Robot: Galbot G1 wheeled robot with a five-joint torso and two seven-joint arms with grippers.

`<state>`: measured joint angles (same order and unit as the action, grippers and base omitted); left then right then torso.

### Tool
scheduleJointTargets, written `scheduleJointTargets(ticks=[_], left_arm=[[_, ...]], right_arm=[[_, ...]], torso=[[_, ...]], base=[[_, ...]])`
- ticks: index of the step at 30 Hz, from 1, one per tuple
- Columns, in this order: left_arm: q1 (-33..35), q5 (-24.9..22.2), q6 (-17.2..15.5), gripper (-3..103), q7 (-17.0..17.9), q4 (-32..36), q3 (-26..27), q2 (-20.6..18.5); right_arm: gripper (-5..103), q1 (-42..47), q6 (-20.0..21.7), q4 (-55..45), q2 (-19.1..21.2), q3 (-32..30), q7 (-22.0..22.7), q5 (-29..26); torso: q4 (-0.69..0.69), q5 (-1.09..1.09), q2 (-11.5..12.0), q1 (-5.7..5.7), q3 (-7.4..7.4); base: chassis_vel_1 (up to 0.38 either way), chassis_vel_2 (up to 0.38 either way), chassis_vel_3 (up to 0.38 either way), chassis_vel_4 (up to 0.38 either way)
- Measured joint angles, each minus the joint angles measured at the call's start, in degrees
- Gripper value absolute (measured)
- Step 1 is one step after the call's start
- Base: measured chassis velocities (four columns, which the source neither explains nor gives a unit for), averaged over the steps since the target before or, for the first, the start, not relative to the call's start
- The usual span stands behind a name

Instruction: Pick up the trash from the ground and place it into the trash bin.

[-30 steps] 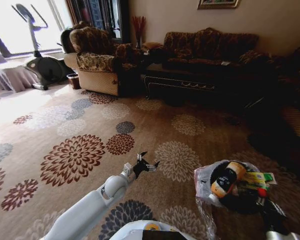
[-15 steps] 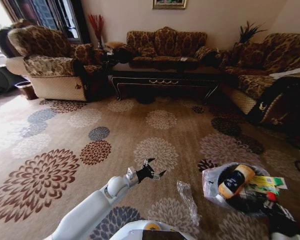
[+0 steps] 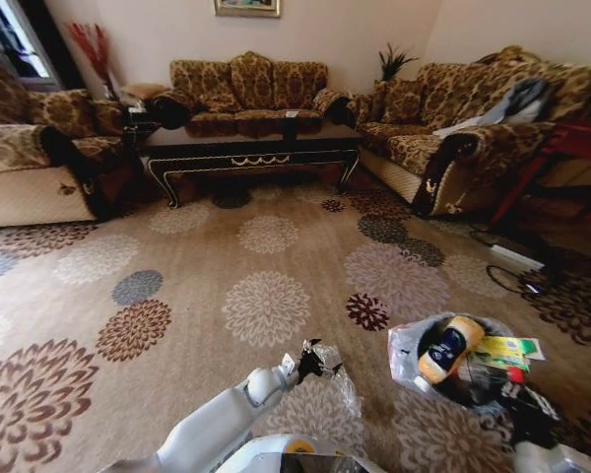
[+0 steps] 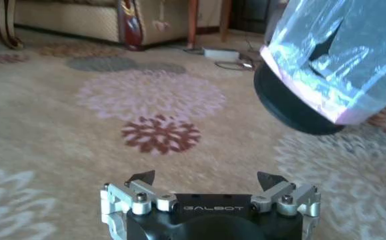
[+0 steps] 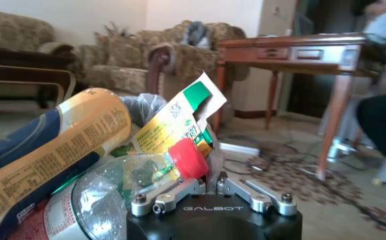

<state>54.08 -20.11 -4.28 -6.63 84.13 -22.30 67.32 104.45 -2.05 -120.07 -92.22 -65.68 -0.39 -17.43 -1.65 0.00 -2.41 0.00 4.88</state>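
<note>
- We look down on a carpet (image 3: 177, 266) patterned with big round flowers, with sofas (image 3: 246, 84) and a dark coffee table (image 3: 251, 153) along the far walls.
- The bin (image 3: 463, 379) is held up off the carpet at our right front, tilted, by our right gripper, a black bucket with a thin pale liner; in the left wrist view the bin (image 4: 300, 107) shows its dark wall under the shiny liner (image 4: 343, 55).
- The bin is heaped with trash: a yellow bottle (image 3: 445, 350) lies tilted on top, a green-and-yellow wrapper (image 3: 507, 350) lies beside it, and a clear bottle with a red cap (image 3: 517, 376) sits at the near side.
- In the right wrist view the yellow bottle (image 5: 46, 145), the wrapper (image 5: 179, 117) and the clear bottle (image 5: 126, 195) crowd just ahead of the camera.
- Our left arm reaches forward low over the carpet, well apart from the bin; the left gripper (image 3: 315, 363) hangs above the floor, and in its wrist view the left gripper (image 4: 208, 179) has its jaws spread wide with nothing between them.
- A scrap of clear plastic (image 3: 343, 382) lies on the carpet just beside the left gripper.
- Our right gripper (image 3: 517, 404) holds the near rim of the bin; in the right wrist view the right gripper (image 5: 210, 182) has its jaws pressed together at the red cap.
</note>
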Motion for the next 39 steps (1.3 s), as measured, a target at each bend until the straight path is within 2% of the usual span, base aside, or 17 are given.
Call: scheduleJointTargets(ticks=[3, 8, 13, 15, 17, 18, 21, 24, 26, 27, 29, 32, 36, 39], left_arm=[[-0.99, -0.21, -0.08, 100, 0.75, -1.92, -1.44, 1.28], [-4.14, -1.27, 0.9, 100, -0.37, -6.9, -3.22, 4.07], [-7.58, -1.97, 1.41, 100, -0.65, -12.48, -6.14, 6.43], [-8.2, -1.98, 1.26, 100, -0.13, -14.1, -6.68, 7.25], [-9.29, -1.93, 0.73, 100, 2.47, -17.33, -7.24, 9.18], [-9.29, -1.93, 0.73, 100, 2.47, -17.33, -7.24, 9.18], [-10.96, -0.12, 1.07, 100, 4.45, -21.88, -7.12, 11.56], [-11.99, 3.53, 2.45, 100, 4.61, -24.64, -6.36, 12.43], [-12.54, 8.19, 3.84, 100, 2.99, -26.24, -4.87, 12.08], [-12.54, 8.19, 3.84, 100, 2.99, -26.24, -4.87, 12.08], [-12.54, 9.38, 3.41, 100, 0.55, -24.52, -3.75, 9.96], [-12.13, 9.53, 2.78, 100, -1.16, -22.12, -2.94, 7.84], [-10.24, 7.89, -1.31, 100, -3.76, -17.41, -1.95, 4.74], [-8.84, 7.03, -2.76, 100, -4.31, -16.02, -1.9, 4.2]], right_arm=[[2, 0.25, -0.48, 1.08, 0.01, -1.55, 0.09, -0.46], [2, 0.18, -0.66, 1.6, 0.03, -2.58, 0.52, -0.82], [2, -0.12, 0.0, 1.44, 0.05, -2.87, 1.29, -1.78], [2, -0.15, 0.0, 1.38, 0.05, -3.16, 1.2, -1.9], [2, -0.16, 0.01, 1.34, 0.06, -3.65, 1.15, -2.07], [2, -0.16, 0.01, 1.34, 0.06, -3.65, 1.15, -2.07], [2, 0.02, -0.19, 1.34, 0.07, -4.19, 0.84, -2.13], [2, 0.24, -0.43, 1.19, 0.07, -4.26, 0.61, -2.17], [2, 0.4, -0.7, 0.97, 0.07, -4.34, 0.51, -2.17], [2, 0.4, -0.7, 0.97, 0.07, -4.34, 0.51, -2.17], [2, 0.51, -0.79, 0.83, 0.07, -4.35, 0.48, -2.19], [2, 0.44, -0.84, 0.89, 0.07, -4.36, 0.43, -2.19], [2, 0.04, -0.96, 1.46, 0.08, -3.7, 0.44, -1.93], [2, -0.13, -1.06, 1.68, 0.07, -3.21, 0.45, -1.57]], torso=[[-0.01, 0.01, 0.0, 0.0, 0.0], [-0.07, 0.02, 0.0, 0.0, 0.0], [-0.03, 0.02, 0.0, 0.0, 0.0], [-0.03, 0.02, 0.0, 0.0, 0.0], [-0.04, 0.0, 0.0, 0.0, 0.0], [-0.04, 0.0, 0.0, 0.0, 0.0], [-0.03, 0.0, 0.0, 0.0, 0.0], [-0.02, 0.0, 0.0, 0.0, 0.0], [-0.03, 0.0, 0.0, 0.0, 0.0], [-0.03, 0.0, 0.0, 0.0, 0.0], [-0.04, -0.01, 0.0, 0.0, 0.0], [-0.05, 0.01, 0.0, 0.0, 0.0], [-0.04, 0.01, 0.0, 0.0, 0.0], [-0.04, 0.01, 0.0, 0.0, -0.01]], base=[[-0.063, -0.055, -0.046, -0.054], [0.0, 0.0, 0.0, 0.0], [0.0, 0.0, 0.0, 0.0], [0.0, 0.0, 0.0, 0.0], [0.0, 0.0, 0.0, 0.0], [0.0, 0.0, 0.0, 0.0], [0.0, 0.0, 0.0, 0.0], [0.0, 0.0, 0.0, 0.0], [0.0, 0.0, 0.0, 0.0], [0.0, 0.0, 0.0, 0.0], [0.0, 0.0, 0.0, 0.0], [0.0, 0.0, 0.0, 0.0], [0.0, 0.0, 0.0, 0.0], [0.0, 0.0, 0.0, 0.0]])
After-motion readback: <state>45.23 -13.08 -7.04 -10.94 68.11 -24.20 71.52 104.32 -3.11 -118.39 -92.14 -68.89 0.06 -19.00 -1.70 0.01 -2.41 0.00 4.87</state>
